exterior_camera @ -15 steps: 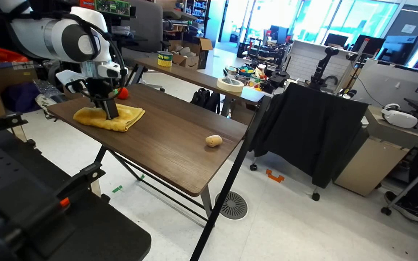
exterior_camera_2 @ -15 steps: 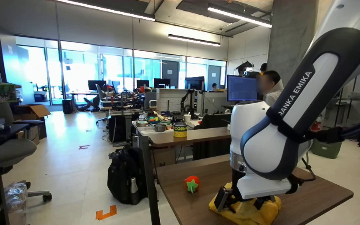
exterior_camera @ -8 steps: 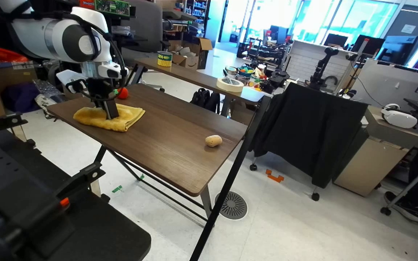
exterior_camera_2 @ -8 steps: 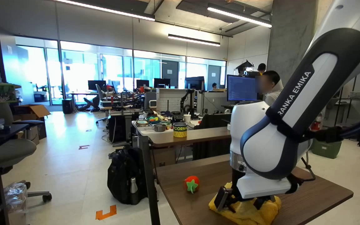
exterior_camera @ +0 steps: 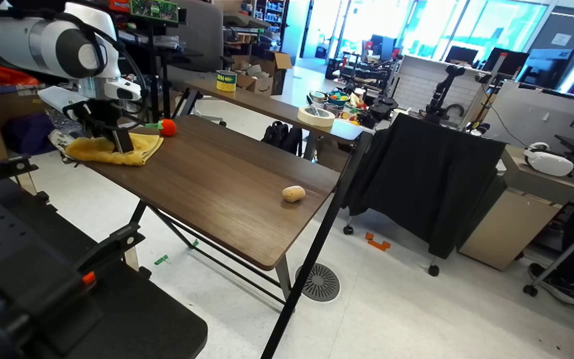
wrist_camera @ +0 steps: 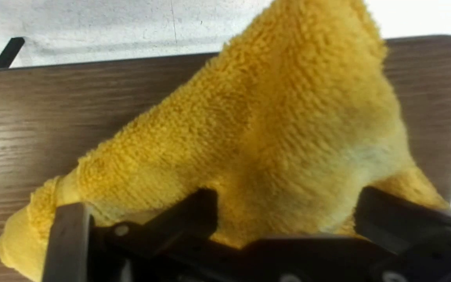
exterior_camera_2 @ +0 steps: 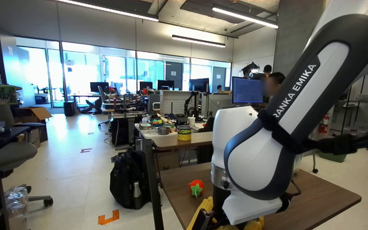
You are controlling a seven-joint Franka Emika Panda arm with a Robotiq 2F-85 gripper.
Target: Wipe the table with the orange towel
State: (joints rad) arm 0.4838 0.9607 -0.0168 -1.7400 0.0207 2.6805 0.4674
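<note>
Towel (exterior_camera: 107, 156), yellow-orange and folded, is lying at the left end of the surface (exterior_camera: 217, 179), close to the corner; in the wrist view one part of it seems to be passing over the long edge. On top of it the jaws are standing wide apart: they are touching the towel from above, and I am not seeing any pinch on it. My judgement is that wiping itself is the step in hand, with the towel being pushed rather than held. Slightly to the right, on the far side, a red toy (exterior_camera: 168, 127) is resting near the towel, apparently without touching. Farther to the right, the middle of the surface is showing its brown wood grain, and near the right end a potato-like thing (exterior_camera: 293, 194) is sitting. No mark is telling which parts are wiped, so how much is done I cannot say. Probably the middle and the right part are waiting for a pass, unless they are done already, and the potato-like thing would be blocking it. With the towel not put aside, the task is looking unfinished.
</note>
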